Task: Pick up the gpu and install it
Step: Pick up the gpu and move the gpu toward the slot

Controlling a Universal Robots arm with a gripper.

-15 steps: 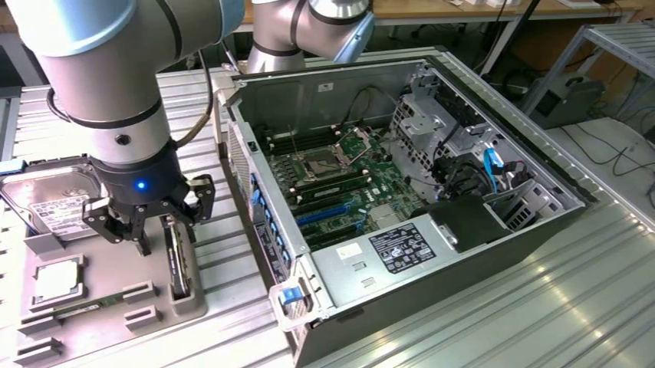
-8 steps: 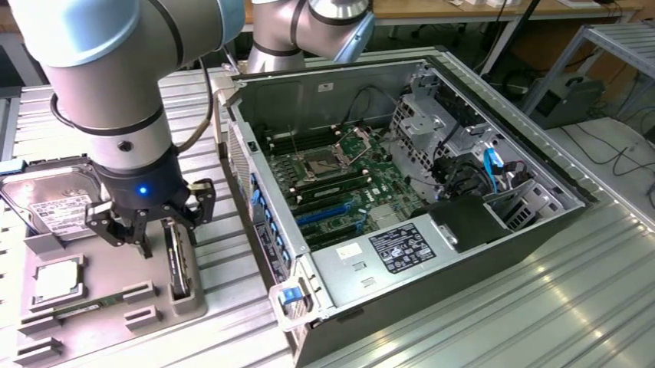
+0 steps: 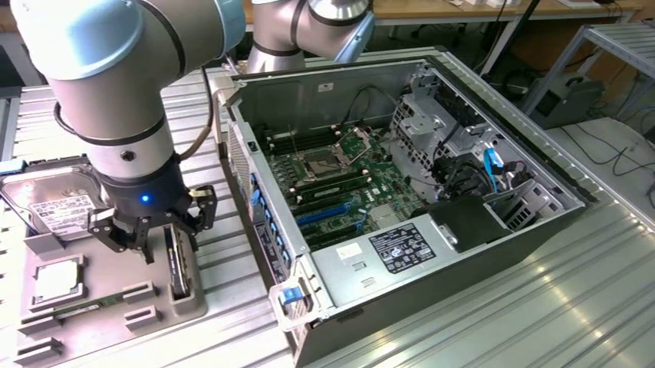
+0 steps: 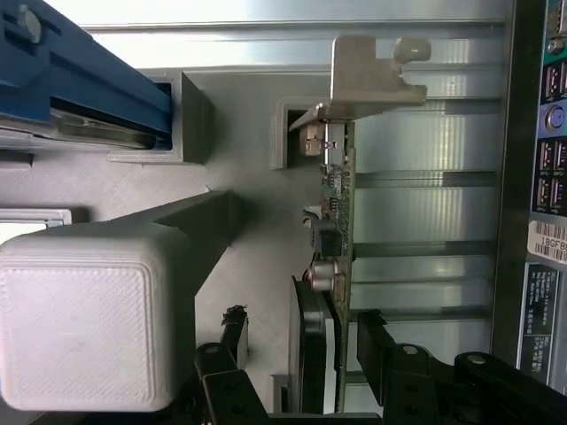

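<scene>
Zero steps of the task completed, by the look of it. Nearest in the exterior view, at eight o'clock of the open computer case (image 3: 409,253): end effector (image 3: 153,234) spread wide, straddling the gpu (image 3: 180,264), gripping nothing. Gpu standing on edge in its slot of the grey holder tray (image 3: 107,268), not yet lifted, carried or seated. At ten o'clock of the end effector, hard drive (image 3: 61,203). Farther off, inside the case, motherboard (image 3: 338,176) with blue expansion slots (image 3: 330,211), seemingly unfilled.

Gained from the wrist view: fingers (image 4: 372,341) either side of the card, one just beside the board, the other apart from the cooler, and silver bracket (image 4: 372,71) at the far end. Gained from the exterior view: destination inside the case, well apart from the card.
</scene>
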